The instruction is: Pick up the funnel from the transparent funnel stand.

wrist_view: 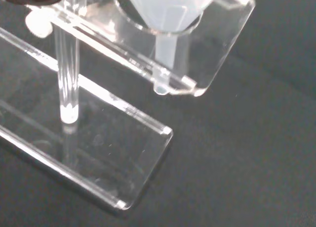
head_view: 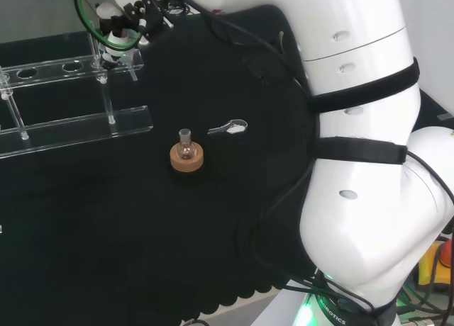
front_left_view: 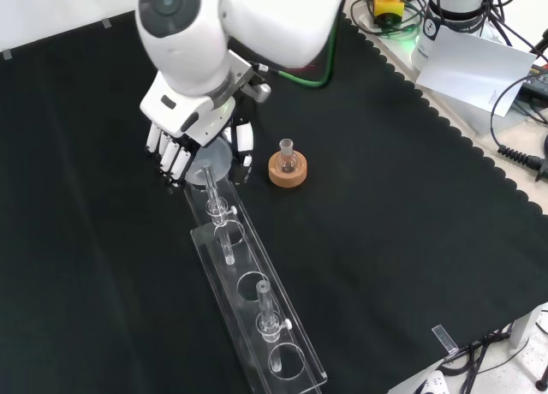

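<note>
The funnel (wrist_view: 170, 19) sits close under the wrist camera, stem upright through the end hole of the clear stand (wrist_view: 98, 153). In the front view the hand (front_left_view: 184, 141) hangs just above it, fingers pointing down around its rim, closed on it.

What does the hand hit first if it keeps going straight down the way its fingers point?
Most likely the clear stand: the hand hangs right over the end of it, fingers pointing down around the rim of the funnel it holds. Contact can't be judged; depth is unclear.
</note>
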Action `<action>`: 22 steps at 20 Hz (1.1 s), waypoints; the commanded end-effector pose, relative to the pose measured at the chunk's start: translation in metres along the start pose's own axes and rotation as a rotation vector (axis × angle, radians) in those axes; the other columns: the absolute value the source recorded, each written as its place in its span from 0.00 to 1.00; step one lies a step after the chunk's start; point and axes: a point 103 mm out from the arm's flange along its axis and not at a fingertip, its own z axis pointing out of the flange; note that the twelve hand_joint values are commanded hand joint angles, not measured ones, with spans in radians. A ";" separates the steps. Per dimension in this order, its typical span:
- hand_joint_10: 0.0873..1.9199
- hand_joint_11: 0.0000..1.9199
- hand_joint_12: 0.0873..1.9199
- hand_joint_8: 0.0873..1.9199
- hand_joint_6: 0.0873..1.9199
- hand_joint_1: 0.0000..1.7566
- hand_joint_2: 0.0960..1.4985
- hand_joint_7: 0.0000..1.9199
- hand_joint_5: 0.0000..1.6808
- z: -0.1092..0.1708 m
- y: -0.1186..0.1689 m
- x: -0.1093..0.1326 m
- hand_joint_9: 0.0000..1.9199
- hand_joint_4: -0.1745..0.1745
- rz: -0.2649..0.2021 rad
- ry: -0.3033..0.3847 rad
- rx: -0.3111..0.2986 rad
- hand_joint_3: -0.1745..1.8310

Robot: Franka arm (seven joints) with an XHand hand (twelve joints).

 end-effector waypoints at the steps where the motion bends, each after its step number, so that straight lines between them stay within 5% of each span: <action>1: 0.30 0.45 0.53 0.36 0.32 0.47 0.48 0.40 0.45 -0.032 -0.007 -0.005 0.62 0.24 0.023 -0.060 -0.049 0.35; 10: 0.29 0.47 0.52 0.36 0.35 0.48 0.48 0.41 0.46 -0.069 -0.043 -0.034 0.63 0.24 0.071 -0.078 -0.056 0.35; 20: 0.28 0.47 0.52 0.36 0.36 0.48 0.47 0.40 0.45 -0.078 -0.097 -0.056 0.63 0.24 0.118 -0.072 -0.063 0.35; 21: 0.28 0.47 0.52 0.36 0.36 0.48 0.47 0.40 0.45 -0.077 -0.101 -0.057 0.63 0.24 0.122 -0.070 -0.062 0.35; 22: 0.28 0.47 0.52 0.36 0.36 0.48 0.47 0.40 0.45 -0.093 -0.084 -0.032 0.63 0.25 0.107 -0.094 -0.046 0.35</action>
